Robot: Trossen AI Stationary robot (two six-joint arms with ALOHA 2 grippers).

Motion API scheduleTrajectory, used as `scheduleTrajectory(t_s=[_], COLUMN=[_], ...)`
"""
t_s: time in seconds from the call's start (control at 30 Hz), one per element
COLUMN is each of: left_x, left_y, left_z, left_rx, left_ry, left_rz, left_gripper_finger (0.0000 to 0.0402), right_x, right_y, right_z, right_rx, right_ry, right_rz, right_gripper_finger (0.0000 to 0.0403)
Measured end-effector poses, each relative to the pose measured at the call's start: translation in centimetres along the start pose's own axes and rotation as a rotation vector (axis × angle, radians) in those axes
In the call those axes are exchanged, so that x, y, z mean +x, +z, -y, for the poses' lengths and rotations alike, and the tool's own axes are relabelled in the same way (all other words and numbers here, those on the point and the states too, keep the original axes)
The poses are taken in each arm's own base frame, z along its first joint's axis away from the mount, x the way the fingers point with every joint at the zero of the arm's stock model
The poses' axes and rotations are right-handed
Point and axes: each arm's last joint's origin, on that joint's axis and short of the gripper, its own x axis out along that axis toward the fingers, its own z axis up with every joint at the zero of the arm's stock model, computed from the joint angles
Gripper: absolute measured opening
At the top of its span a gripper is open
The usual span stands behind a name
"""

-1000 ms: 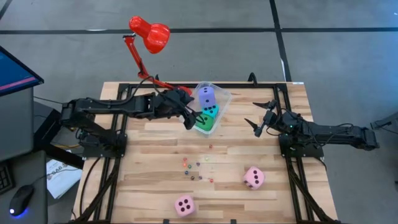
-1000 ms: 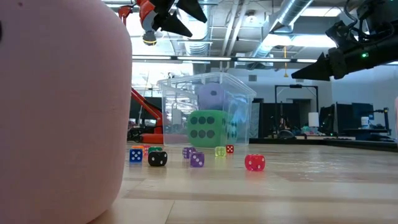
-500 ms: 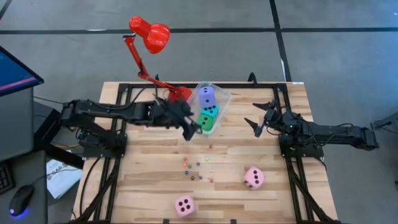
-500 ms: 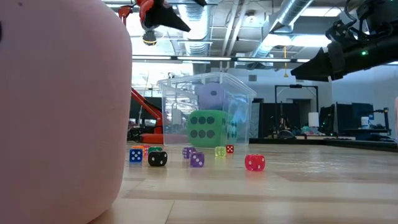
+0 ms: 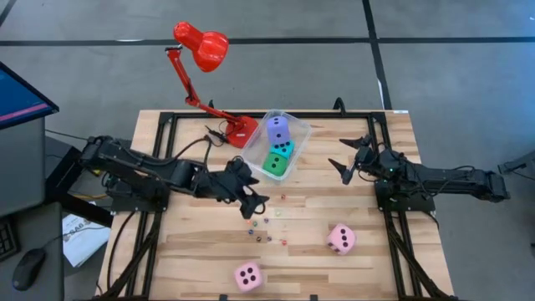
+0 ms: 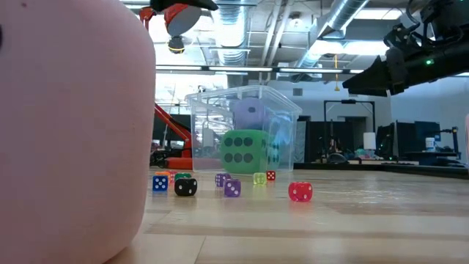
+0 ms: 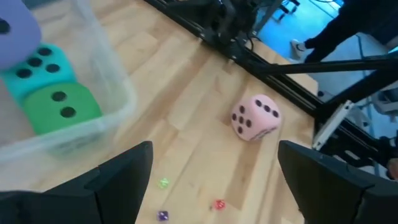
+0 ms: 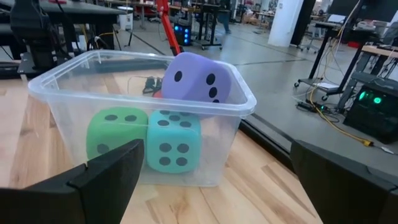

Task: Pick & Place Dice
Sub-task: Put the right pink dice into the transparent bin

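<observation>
Many tiny dice (image 5: 266,224) on wooden table (image 5: 192,259)

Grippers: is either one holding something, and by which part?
Nothing is held. The left gripper and the right gripper are both open and empty.

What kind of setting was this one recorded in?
Most likely an open-plan robotics lab or workshop. A slatted wooden table stands on a grey concrete floor, exposed silver ceiling ducts run overhead, and equipment benches with lit electronics fill the room behind.
</observation>
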Motion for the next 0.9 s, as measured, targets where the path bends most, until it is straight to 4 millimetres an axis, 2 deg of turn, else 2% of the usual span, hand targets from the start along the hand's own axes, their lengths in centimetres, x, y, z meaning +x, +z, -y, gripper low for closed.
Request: scheduleTrajectory(t_s=[0.1, 0.23, 0.37, 0.6, 0.9], left_x=[-0.4, -0.9, -0.2, 1.5, 2.3], left_y=[-0.8, -1.6, -2.5, -4.7, -6.2], left_z=[0.5, 0.5, -0.2, -1.5, -2.5], left_rx=[0.030, 0.127, 0.156, 0.149, 0.167], left_ry=[0.008, 0.122, 0.206, 0.208, 0.223], left_rz=[-0.011, 0.030, 0.060, 0.070, 0.044], left_gripper_finger=[0.0337, 0.0336, 0.0337, 0.0333, 0.0333], right_x=[0.0, 0.0, 0.0, 0.0, 0.0], right_y=[0.2, 0.3, 0.3, 0.3, 0.3], right_z=[0.0, 0.0, 0.0, 0.0, 0.0], right_rx=[0.010, 0.012, 0.012, 0.012, 0.011], right_ry=[-0.001, -0.001, -0.001, 0.000, 0.000], right_rz=[0.023, 0.028, 0.028, 0.028, 0.027], right_gripper_finger=[0.0400, 0.0400, 0.0400, 0.0400, 0.0400])
